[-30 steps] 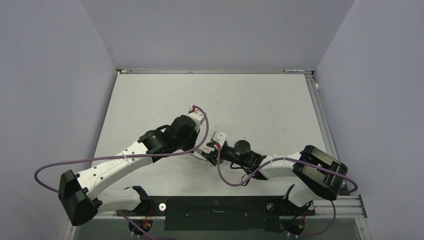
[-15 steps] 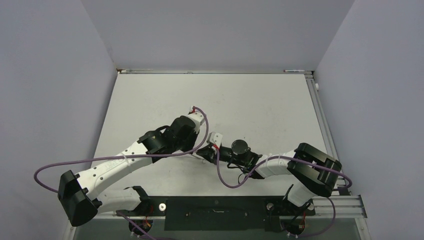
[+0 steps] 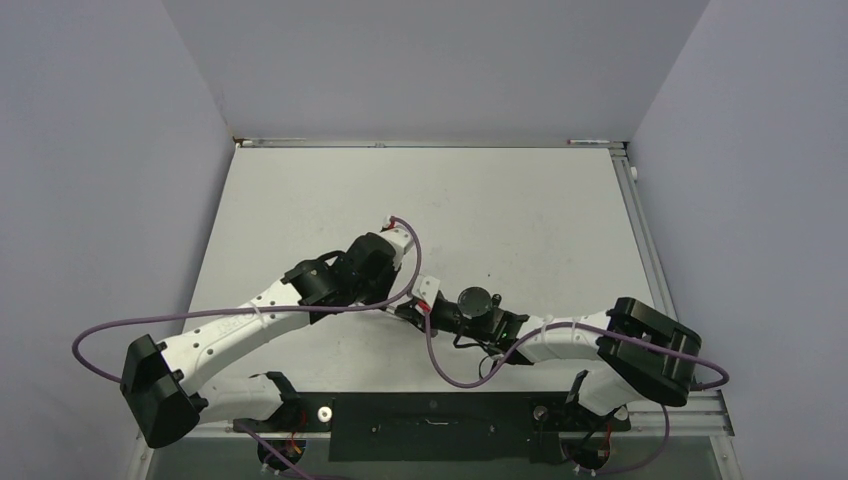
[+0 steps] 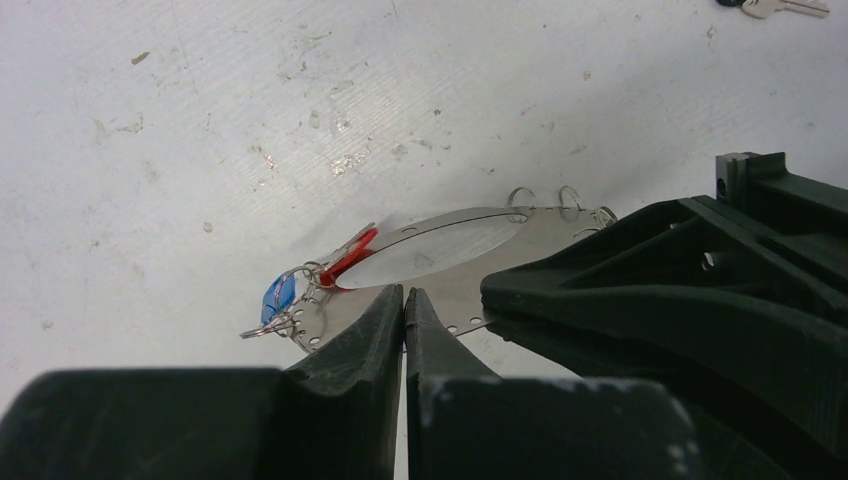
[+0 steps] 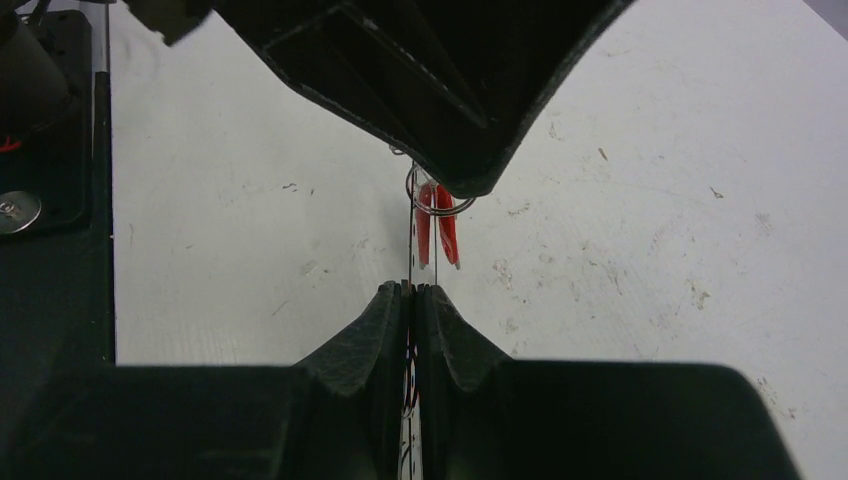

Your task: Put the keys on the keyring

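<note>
Pale grey walls point(image 3: 120, 150) are closing in a white, scuffed table point(image 3: 500, 210). From above, the left arm point(image 3: 250, 320) and right arm point(image 3: 560, 335), white shells with black joints and trailing purple cables, are reaching toward each other. The left gripper point(image 3: 393, 301) and right gripper point(image 3: 408, 312) are meeting tip to tip near the table's near middle. Whatever sits between them is too small to make out from up here.

On the left wrist camera, the left gripper's point(image 4: 404, 300) matte black fingers are pressing together on the near edge of the keyring point(image 4: 450, 214), a thin silver oval held well above the table. A blue key point(image 4: 278, 295) and a red key point(image 4: 350, 258) are hanging at its left end, and small rings point(image 4: 520, 195) are sitting along its far edge. The right gripper's dark bulk is crowding in from the right, over the ring's right end. A black key point(image 4: 785, 7) is lying well apart on the table, at the top edge.

On the right wrist camera, the right gripper's point(image 5: 411, 292) textured fingers are squeezing together on the keyring, seen here edge-on as a fine wire line running up from the tips. The red key is dangling just beyond, under the left gripper's black tip.
</note>
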You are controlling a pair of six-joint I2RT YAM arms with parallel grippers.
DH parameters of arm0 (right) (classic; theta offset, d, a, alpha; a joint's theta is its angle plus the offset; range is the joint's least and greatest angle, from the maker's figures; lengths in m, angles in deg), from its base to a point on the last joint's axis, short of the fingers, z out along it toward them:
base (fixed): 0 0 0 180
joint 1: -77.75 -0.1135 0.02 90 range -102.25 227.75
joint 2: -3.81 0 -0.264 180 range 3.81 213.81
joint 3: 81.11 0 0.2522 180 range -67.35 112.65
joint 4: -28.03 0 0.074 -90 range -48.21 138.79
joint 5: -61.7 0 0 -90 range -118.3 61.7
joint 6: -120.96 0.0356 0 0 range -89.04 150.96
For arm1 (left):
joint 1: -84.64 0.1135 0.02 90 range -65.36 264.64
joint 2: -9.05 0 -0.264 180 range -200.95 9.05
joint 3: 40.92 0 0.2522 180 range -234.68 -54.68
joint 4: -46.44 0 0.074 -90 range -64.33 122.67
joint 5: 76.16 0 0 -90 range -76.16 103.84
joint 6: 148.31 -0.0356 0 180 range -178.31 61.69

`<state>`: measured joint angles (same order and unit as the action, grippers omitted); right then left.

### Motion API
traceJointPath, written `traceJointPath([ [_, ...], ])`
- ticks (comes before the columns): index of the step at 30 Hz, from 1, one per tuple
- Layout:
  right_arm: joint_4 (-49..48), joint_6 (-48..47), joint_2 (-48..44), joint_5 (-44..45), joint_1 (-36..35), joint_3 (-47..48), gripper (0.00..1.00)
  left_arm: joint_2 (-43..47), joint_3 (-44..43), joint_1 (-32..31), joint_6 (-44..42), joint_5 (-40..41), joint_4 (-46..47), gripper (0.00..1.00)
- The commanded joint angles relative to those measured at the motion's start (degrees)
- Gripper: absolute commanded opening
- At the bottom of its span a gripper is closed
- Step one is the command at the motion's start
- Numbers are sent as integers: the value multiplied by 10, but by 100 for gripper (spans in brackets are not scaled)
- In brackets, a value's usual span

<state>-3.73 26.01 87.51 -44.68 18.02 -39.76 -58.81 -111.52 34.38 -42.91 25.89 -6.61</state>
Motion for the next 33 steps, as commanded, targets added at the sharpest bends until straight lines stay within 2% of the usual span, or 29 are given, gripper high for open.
traceJointPath([
  [1, 25, -31, -37, 62, -27, 35, 5, -13, -31, 1, -9, 1, -24, 0],
  [14, 118, -47, -21, 187, -60, 82, 5, -21, -49, 1, 3, -1, -56, 0],
  [29, 148, -40, -20, 192, -61, 99, 5, -20, -52, 0, 12, -21, -73, 0],
  [31, 160, -37, -18, 191, -61, 102, 10, -22, -58, 1, 8, -26, -82, 0],
  [33, 165, -31, -20, 190, -61, 102, 22, -25, -70, 1, -1, -33, -96, 0],
])
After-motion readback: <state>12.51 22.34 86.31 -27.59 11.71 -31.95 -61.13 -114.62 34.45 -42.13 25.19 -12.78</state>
